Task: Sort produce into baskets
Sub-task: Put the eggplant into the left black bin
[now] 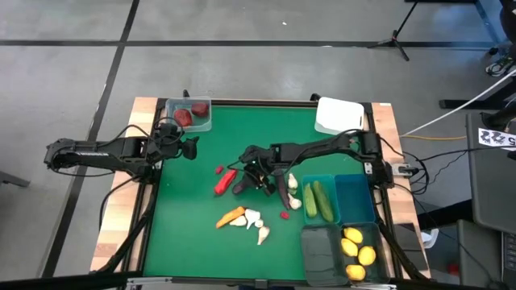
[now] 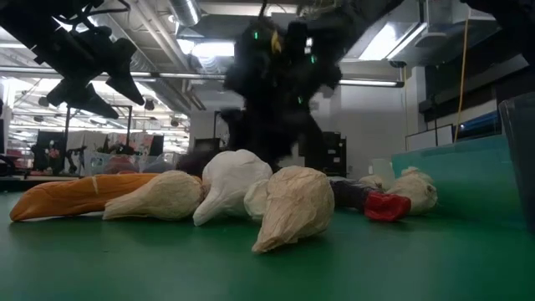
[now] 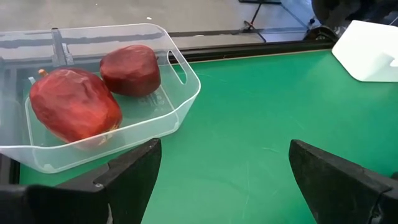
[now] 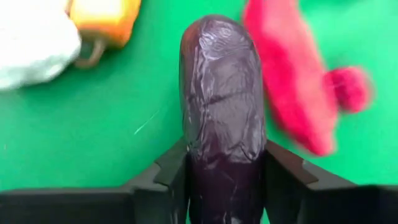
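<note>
The green desk point(image 1: 193, 201) carries a sort that looks roughly half done. The white bin point(image 1: 339, 114) at two o'clock shows nothing inside from above. The clear bin point(image 3: 180, 99) at eleven o'clock holds two dark red round fruits point(image 3: 74, 102). At four to five o'clock sits a cluster: a teal bin point(image 1: 320, 201) with two green cucumbers point(image 1: 323, 201), a second teal bin point(image 1: 355, 197) beside it that seems to hold nothing, a dark bin point(image 1: 364, 251) with four yellow lemons point(image 1: 359, 251), and another dark bin point(image 1: 320, 251) whose contents I cannot make out. Loose on the desk near the centre and toward six o'clock are a red pepper point(image 1: 225, 182), an orange carrot point(image 1: 230, 217), white garlic bulbs point(image 1: 256, 224) and a small red piece point(image 1: 284, 215). The right pincer point(image 4: 225, 177) is at the centre, its fingers clamped on either side of a purple eggplant point(image 4: 221, 93), which lies beside the pepper; whether it has left the desk I cannot tell. The left pincer point(image 3: 217, 180) hangs with fingers wide apart and holding nothing, just beside the clear bin at ten o'clock.
</note>
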Available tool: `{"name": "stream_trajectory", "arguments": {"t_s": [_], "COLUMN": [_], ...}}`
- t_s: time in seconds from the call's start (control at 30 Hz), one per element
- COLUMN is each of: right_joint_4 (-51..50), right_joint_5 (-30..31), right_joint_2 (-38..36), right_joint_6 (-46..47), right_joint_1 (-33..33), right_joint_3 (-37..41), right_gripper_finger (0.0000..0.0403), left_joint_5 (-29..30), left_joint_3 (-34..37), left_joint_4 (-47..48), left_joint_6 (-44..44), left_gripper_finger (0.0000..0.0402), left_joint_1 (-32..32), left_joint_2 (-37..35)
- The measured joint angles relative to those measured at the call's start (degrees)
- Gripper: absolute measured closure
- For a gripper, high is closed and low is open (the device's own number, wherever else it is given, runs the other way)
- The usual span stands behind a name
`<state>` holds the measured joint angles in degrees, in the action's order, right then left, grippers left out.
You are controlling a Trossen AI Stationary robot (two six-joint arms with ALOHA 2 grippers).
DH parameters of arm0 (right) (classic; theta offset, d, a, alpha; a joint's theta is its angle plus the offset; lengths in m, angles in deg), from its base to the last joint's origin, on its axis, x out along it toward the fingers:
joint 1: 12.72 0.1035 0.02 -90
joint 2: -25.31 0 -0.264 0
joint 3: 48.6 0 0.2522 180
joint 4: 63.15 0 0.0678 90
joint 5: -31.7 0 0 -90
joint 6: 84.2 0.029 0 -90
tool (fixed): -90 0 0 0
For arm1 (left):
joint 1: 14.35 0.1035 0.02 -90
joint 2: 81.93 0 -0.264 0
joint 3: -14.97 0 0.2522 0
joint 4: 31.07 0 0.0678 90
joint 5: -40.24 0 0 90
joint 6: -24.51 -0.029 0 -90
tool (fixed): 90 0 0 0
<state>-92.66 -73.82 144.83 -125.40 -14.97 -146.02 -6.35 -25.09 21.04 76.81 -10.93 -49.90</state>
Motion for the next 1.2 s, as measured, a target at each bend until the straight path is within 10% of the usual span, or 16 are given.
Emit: {"name": "stream_trajectory", "arguments": {"t_s": [0.7, 1.2], "right_joint_4": [-50.3, -71.9], "right_joint_5": [4.9, 14.5], "right_joint_2": [-7.9, -12.7], "right_joint_6": [-4.0, 25.7], "right_joint_1": [13.3, 37.8], "right_joint_3": [-24.4, -24.6], "right_gripper_finger": [0.0258, 0.0249], "left_joint_5": [0.5, 0.5], "left_joint_3": [0.0, 0.0], "left_joint_4": [0.0, 0.0], "left_joint_6": [0.2, 0.4], "left_gripper_finger": [0.0057, 0.0057], "left_joint_1": [0.0, 0.0], "left_joint_2": [0.0, 0.0]}}
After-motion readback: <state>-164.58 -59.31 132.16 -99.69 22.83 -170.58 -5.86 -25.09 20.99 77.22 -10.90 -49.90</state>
